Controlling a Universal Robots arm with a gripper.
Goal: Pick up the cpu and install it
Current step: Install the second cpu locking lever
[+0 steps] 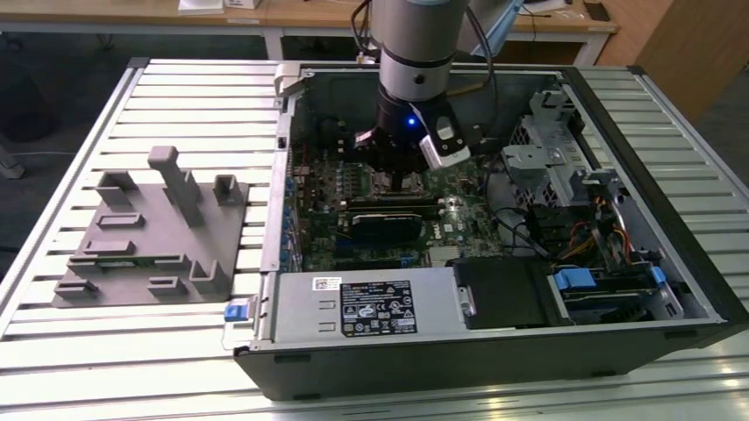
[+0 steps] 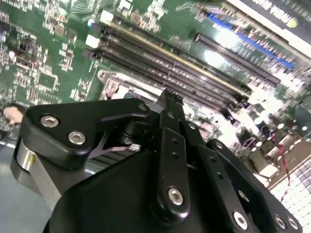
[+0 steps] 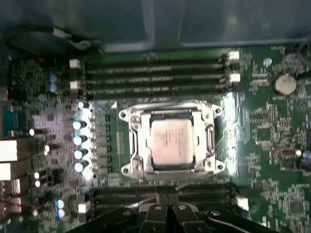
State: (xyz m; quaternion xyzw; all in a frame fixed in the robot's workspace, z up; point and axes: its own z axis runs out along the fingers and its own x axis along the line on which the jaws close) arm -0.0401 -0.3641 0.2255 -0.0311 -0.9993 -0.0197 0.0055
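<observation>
Case (image 1: 655, 289) open on table (image 1: 70, 351); arm low over board (image 3: 272, 160). Gripper (image 3: 167, 209) near socket (image 3: 209, 141), fingers shut, nothing visibly held. Cpu (image 3: 170, 141) sits in socket. Likely light, stiff, slick, fragile; grip by opposite edges.

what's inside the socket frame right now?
The cpu lies flat inside the socket frame, pale metal face up. Its underside and the socket contacts beneath are covered. The gripper is beside the socket, above the memory slots.
</observation>
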